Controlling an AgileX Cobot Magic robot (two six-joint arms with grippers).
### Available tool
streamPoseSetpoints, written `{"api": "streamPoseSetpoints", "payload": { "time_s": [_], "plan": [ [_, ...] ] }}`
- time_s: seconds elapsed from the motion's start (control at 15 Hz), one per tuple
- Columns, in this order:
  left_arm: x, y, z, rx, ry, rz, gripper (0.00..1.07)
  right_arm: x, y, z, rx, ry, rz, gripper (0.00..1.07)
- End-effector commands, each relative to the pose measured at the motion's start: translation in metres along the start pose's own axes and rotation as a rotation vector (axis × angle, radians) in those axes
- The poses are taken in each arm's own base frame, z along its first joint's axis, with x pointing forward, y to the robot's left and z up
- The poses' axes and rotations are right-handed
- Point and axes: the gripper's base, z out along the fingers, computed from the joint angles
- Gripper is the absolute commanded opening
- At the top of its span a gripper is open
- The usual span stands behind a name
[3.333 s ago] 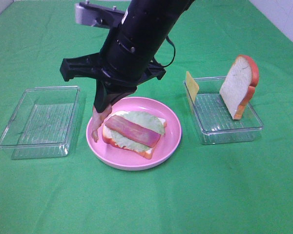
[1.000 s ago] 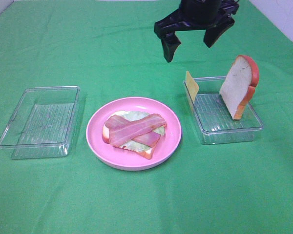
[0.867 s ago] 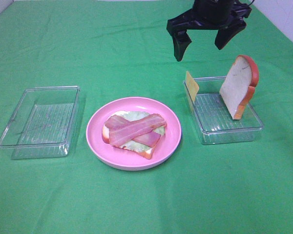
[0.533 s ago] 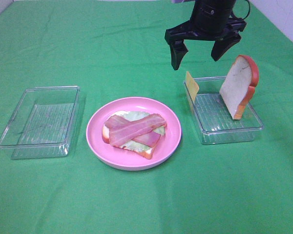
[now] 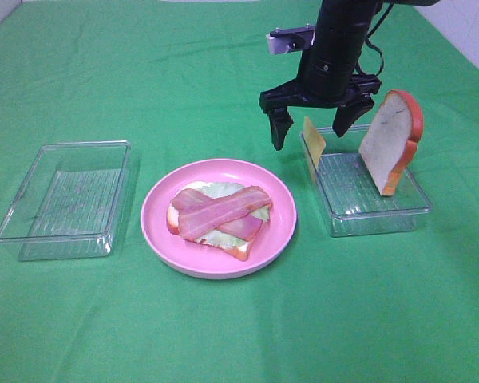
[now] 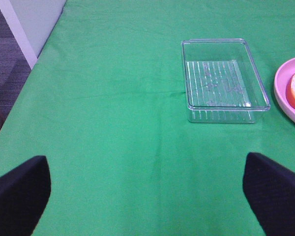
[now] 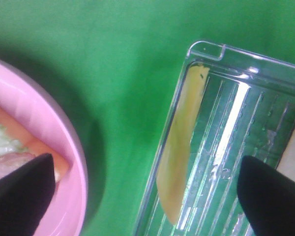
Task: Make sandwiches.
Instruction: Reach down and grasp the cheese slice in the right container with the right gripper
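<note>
The open sandwich point(image 5: 218, 215) lies on the pink plate point(image 5: 281, 227): a bread slice, lettuce and two crossed bacon strips. A yellow cheese square point(image 5: 313, 141) leans on the near-plate wall of the right clear tray point(image 5: 367, 209). A bread slice point(image 5: 391, 140) stands upright at the tray's far side. My right gripper point(image 5: 309, 134) is open, its fingers straddling the cheese from just above. The right wrist view shows the cheese point(image 7: 181, 147) between the open fingers point(image 7: 19, 189). My left gripper point(image 6: 147, 196) is open and empty over bare cloth, out of the exterior view.
An empty clear tray point(image 5: 68, 195) stands left of the plate and shows in the left wrist view point(image 6: 226, 105), with the plate's rim point(image 6: 285, 93) beside it. Green cloth covers the table. The table's edge and floor show in the left wrist view point(image 6: 14, 49).
A second bacon strip now lies across the first on the plate. The right gripper moved from the plate to the right tray and has come down, open, over the cheese.
</note>
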Motion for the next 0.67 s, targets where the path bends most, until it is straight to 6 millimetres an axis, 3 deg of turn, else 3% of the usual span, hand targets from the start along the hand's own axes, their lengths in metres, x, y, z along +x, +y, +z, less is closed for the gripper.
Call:
{"api": "streamPoseSetpoints", "payload": {
  "time_s": [0.07,0.67],
  "plan": [
    [0.001,-0.001,-0.001,0.004,-0.015,-0.011,1.01,-0.003,-0.002,0.009,0.023,-0.014,0.068,0.96],
    [0.001,-0.001,-0.001,0.004,-0.015,-0.011,1.01,-0.005,-0.004,0.027,0.051,-0.023,0.106,0.92]
  ]
}}
